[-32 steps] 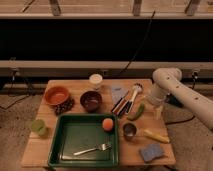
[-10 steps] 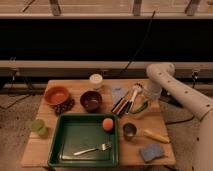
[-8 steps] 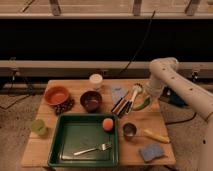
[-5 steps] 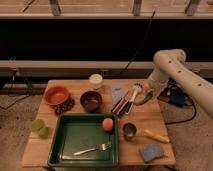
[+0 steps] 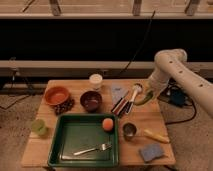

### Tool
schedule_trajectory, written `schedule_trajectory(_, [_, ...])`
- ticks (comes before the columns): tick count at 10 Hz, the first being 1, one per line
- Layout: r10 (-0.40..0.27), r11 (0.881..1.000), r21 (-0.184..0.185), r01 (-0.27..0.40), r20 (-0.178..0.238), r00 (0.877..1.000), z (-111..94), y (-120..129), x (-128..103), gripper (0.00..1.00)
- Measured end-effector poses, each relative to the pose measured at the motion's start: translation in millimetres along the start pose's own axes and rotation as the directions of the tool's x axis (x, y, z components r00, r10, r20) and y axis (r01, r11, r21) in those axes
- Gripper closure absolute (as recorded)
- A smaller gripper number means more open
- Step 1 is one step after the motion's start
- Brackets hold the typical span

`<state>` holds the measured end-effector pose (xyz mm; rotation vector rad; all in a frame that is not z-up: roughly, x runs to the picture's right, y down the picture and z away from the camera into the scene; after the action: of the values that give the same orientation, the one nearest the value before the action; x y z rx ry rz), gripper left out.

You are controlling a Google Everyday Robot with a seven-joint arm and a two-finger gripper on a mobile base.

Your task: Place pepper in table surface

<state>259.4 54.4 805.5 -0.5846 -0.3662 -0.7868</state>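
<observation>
The pepper (image 5: 142, 99), small, green and curved, hangs in my gripper (image 5: 145, 95) well above the right rear part of the wooden table surface (image 5: 146, 119). The gripper is shut on the pepper, and it comes down from the white arm (image 5: 169, 62) that reaches in from the right. The pepper is beside the utensils (image 5: 126, 102) and seems lifted off the wood.
A dark green tray (image 5: 75, 136) at the front holds an orange ball (image 5: 107, 124) and a fork (image 5: 93, 148). Around it are an orange bowl (image 5: 56, 95), dark bowl (image 5: 91, 100), white cup (image 5: 96, 81), pale green cup (image 5: 39, 126), metal cup (image 5: 129, 131), yellow item (image 5: 156, 136) and blue sponge (image 5: 150, 152).
The arm has moved up, and the gripper has closed on the pepper by the utensils and lifted it nearly straight up.
</observation>
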Motion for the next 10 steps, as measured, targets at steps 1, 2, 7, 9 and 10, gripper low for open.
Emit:
schedule_trajectory(1, [0.006,1.000,-0.013,-0.006,0.008,1.000,12.4,1.7,-0.5,1.00])
schedule_trajectory(2, [0.010,1.000,-0.025,-0.010,0.016,1.000,23.7,2.6,-1.2,1.00])
schedule_trajectory(7, [0.044,0.992,-0.120,-0.038,0.051,0.998,91.1,8.5,-5.6,0.84])
schedule_trajectory(9, [0.059,0.988,-0.145,-0.050,0.055,0.997,110.9,12.7,-7.0,0.65])
schedule_trajectory(10, [0.064,0.987,-0.150,-0.055,0.053,0.997,116.2,14.7,-6.9,0.53])
